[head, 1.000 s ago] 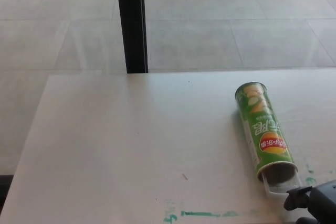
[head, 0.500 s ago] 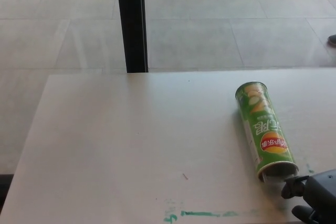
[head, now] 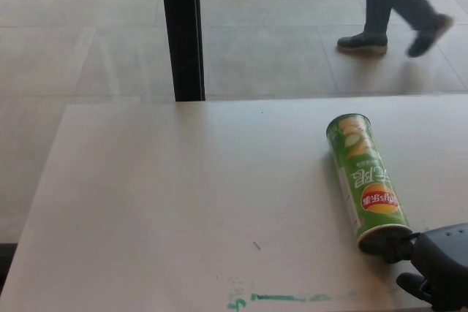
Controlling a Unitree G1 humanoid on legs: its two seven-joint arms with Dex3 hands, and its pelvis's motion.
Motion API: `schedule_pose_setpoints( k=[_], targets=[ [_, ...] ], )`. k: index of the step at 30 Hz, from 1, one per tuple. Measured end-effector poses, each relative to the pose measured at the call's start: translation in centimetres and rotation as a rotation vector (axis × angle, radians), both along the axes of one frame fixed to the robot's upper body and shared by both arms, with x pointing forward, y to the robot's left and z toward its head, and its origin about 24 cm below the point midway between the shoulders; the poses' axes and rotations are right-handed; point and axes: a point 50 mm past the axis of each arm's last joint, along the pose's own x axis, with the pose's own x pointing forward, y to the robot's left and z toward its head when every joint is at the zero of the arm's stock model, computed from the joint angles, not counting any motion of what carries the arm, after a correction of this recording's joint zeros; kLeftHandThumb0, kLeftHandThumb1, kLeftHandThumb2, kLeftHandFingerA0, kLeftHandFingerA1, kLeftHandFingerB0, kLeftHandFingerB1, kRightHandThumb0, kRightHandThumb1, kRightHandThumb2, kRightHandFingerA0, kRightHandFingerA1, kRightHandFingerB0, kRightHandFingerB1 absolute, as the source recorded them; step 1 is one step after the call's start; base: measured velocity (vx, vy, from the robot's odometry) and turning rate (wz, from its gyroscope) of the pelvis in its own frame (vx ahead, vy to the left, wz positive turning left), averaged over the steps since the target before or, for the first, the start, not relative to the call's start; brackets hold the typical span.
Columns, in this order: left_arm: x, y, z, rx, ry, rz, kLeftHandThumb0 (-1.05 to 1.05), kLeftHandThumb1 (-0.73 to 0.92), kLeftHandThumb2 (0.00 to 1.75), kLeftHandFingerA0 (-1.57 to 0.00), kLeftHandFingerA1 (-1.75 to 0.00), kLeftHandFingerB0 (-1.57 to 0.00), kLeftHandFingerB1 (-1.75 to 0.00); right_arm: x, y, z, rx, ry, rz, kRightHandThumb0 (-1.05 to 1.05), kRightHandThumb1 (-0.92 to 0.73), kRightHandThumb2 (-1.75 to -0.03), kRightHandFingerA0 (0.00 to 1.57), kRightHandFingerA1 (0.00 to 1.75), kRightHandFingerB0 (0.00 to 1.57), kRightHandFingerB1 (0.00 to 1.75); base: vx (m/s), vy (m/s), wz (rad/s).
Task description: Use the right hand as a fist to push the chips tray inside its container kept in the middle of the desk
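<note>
Head view, looking down at your desk (head: 183,202), a pale, wide surface that fills most of the picture. At the far left edge you see bare desk and, beyond it, a tiled floor (head: 88,42) and, low down, something black. A black post (head: 181,31) stands upright behind the desk, left of centre. Near the front edge, a smear of green paint (head: 281,298) runs across the desk top, with a tiny dark speck (head: 256,245) a little behind it. Moving right, a green chips can (head: 365,180) lies on its side, right of the desk's middle, its closed end pointing away from you and its open mouth pointing toward the front right corner. The tray cannot be seen sticking out of the mouth. Your right hand (head: 435,261) comes in at the bottom right corner, black, with its front touching the mouth of the can. You cannot tell from this angle whether its fingers are curled into a fist, and it does not grip the can. Your left hand does not show. Behind the desk, at the top right, a person's legs (head: 398,5) in dark trousers and dark shoes stride across the floor.
</note>
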Motion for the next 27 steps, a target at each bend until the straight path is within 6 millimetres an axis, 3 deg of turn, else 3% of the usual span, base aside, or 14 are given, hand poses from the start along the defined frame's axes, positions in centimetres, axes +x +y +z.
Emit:
schedule_pose_setpoints(
  k=[1,2,3,10,11,12,13,19,20,21,23,24,26,27],
  targets=[
    [0.0,0.0,0.0,0.001,0.002,-0.002,-0.68,0.63,1.0,-0.41,-0.59,-0.32,-0.54,0.1,0.1,0.0,0.0,0.0,0.0,-0.6,-0.8,-0.64,0.89,1.12,0.57,0.43,0.0,0.0,0.0],
    [0.0,0.0,0.0,0.001,0.004,-0.004,-0.68,0.63,1.0,-0.41,-0.59,-0.32,-0.54,0.2,0.1,-0.1,0.002,0.001,-0.002,-0.6,-0.8,-0.64,0.89,1.12,0.57,0.43,0.0,0.0,0.0],
    [0.0,0.0,0.0,0.001,0.005,-0.004,-0.68,0.8,0.64,-0.47,-0.51,-0.36,-0.43,0.3,0.2,-0.2,0.004,0.003,-0.003,-0.6,-0.81,-0.65,0.87,1.18,0.56,0.43,0.0,0.0,0.0],
    [0.0,0.0,0.0,0.003,0.006,-0.008,-0.69,0.81,0.63,-0.49,-0.53,-0.4,-0.43,1.0,0.6,-0.2,0.007,0.002,-0.012,-0.6,-0.8,-0.64,0.86,1.13,0.55,0.42,0.0,0.0,0.0],
    [0.0,0.0,0.0,0.004,0.007,-0.008,-0.67,0.81,0.64,-0.45,-0.54,-0.38,-0.43,1.1,0.7,-0.2,0.006,0.001,-0.013,-0.59,-0.79,-0.64,0.86,1.14,0.56,0.43,0.0,0.0,0.0],
    [0.0,0.0,0.0,0.004,0.007,-0.008,-0.67,0.63,1.0,-0.4,-0.61,-0.32,-0.54,1.1,0.7,-0.2,0.005,0.001,-0.014,-0.59,-0.8,-0.64,0.86,1.16,0.55,0.43,0.0,0.0,0.0],
    [-0.1,0.0,0.1,0.003,0.007,-0.008,-0.67,0.63,1.0,-0.4,-0.61,-0.32,-0.54,1.1,0.7,-0.2,0.005,0.0,-0.015,-0.59,-0.8,-0.64,0.86,1.16,0.55,0.43,0.0,0.0,0.0],
    [-0.1,0.0,0.0,0.002,0.008,-0.01,-0.69,0.63,1.0,-0.43,-0.62,-0.32,-0.54,0.7,0.6,-0.1,0.004,-0.009,-0.02,-0.6,-0.8,-0.64,0.93,0.99,0.62,0.46,0.0,0.0,0.0],
    [0.0,0.0,0.0,0.002,0.007,-0.01,-0.68,0.8,0.63,-0.5,-0.54,-0.39,-0.43,0.6,0.6,0.0,0.005,-0.012,-0.017,-0.6,-0.81,-0.64,0.92,0.97,0.61,0.45,0.0,0.0,0.0],
    [0.0,0.0,0.0,0.002,0.006,-0.01,-0.67,0.8,0.64,-0.49,-0.54,-0.38,-0.43,0.4,0.5,0.1,0.005,-0.015,-0.014,-0.6,-0.82,-0.65,0.9,0.88,0.59,0.43,0.0,0.0,0.0],
    [0.0,0.0,0.1,0.003,0.003,-0.009,-0.68,0.8,0.64,-0.5,-0.53,-0.41,-0.43,-0.5,0.3,0.5,0.003,-0.019,-0.003,-0.59,-0.81,-0.64,0.95,0.91,0.61,0.44,0.0,0.0,0.0],
    [0.0,0.0,0.1,0.003,0.003,-0.009,-0.68,0.62,0.98,-0.45,-0.61,-0.35,-0.55,-0.9,0.2,0.7,0.002,-0.018,0.004,-0.59,-0.81,-0.64,0.94,0.83,0.62,0.45,0.0,0.0,0.0],
    [0.0,0.0,0.1,0.003,0.002,-0.008,-0.68,0.62,0.98,-0.45,-0.61,-0.35,-0.55,-1.9,-0.2,1.1,0.002,-0.014,0.013,-0.59,-0.81,-0.64,0.94,0.83,0.62,0.45,0.01,-0.002,0.03],
    [0.0,0.0,0.1,0.003,0.003,-0.007,-0.68,0.8,0.63,-0.51,-0.53,-0.39,-0.41,-2.5,-0.4,1.2,0.002,-0.007,0.016,-0.59,-0.8,-0.64,0.95,0.78,0.63,0.46,0.0,0.0,0.0]
  ],
)
